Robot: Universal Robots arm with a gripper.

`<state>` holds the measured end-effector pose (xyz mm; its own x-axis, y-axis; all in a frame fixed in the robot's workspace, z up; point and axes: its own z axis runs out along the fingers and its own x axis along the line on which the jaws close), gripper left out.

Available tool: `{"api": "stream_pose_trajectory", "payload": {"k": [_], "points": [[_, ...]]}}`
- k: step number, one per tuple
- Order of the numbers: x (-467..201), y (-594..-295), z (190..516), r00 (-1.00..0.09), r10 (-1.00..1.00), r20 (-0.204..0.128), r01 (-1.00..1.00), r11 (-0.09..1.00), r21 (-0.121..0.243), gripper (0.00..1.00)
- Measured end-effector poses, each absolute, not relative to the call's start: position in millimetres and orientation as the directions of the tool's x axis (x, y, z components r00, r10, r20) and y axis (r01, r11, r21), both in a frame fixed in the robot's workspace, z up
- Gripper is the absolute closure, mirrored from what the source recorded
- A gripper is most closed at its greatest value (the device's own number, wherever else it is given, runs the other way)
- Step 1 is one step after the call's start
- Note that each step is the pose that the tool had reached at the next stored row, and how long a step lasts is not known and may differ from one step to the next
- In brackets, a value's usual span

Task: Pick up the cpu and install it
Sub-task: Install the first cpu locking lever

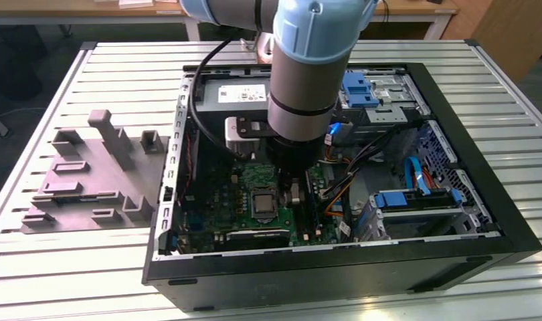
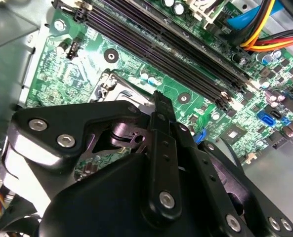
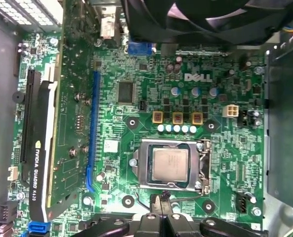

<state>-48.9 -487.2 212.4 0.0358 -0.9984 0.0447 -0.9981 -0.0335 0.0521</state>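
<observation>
You saw a silvery-grey cpu (image 3: 170, 164) on a green motherboard (image 3: 220, 148), a black gripper (image 3: 158, 210), a black case (image 1: 342, 274), blue drive clips (image 1: 358, 88) and a grey tray (image 1: 83, 180).

A robotics laboratory or assembly-test workshop is showing here. An industrial robot arm (image 1: 308, 73) is reaching down into an opened desktop computer case (image 1: 342, 261), which is lying on a worktable of ribbed aluminium profiles (image 1: 65, 267). A grey moulded fixture tray (image 1: 88, 180) is sitting beside the case on the exterior view's left. Wooden benches (image 1: 92, 10) are standing behind, and the green motherboard (image 3: 186, 98) is lying exposed inside.
</observation>
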Motion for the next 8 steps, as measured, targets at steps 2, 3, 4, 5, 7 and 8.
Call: {"api": "stream_pose_trajectory", "payload": {"k": [2,3,4,5,7,8], "points": [[-49.5,-488.8,211.5,0.041,-0.998,0.045,-0.998,-0.038,0.052,0.89],[-49.8,-489.5,211.0,0.043,-0.998,0.045,-0.998,-0.040,0.052,0.89],[-50.0,-490.0,210.1,0.045,-0.998,0.045,-0.998,-0.043,0.052,0.89],[-50.0,-490.3,209.2,0.047,-0.998,0.045,-0.998,-0.044,0.052,0.89],[-50.1,-490.9,207.6,0.053,-0.998,0.045,-0.997,-0.050,0.052,0.89],[-50.1,-491.3,206.8,0.057,-0.997,0.045,-0.997,-0.054,0.052,0.89]]}}
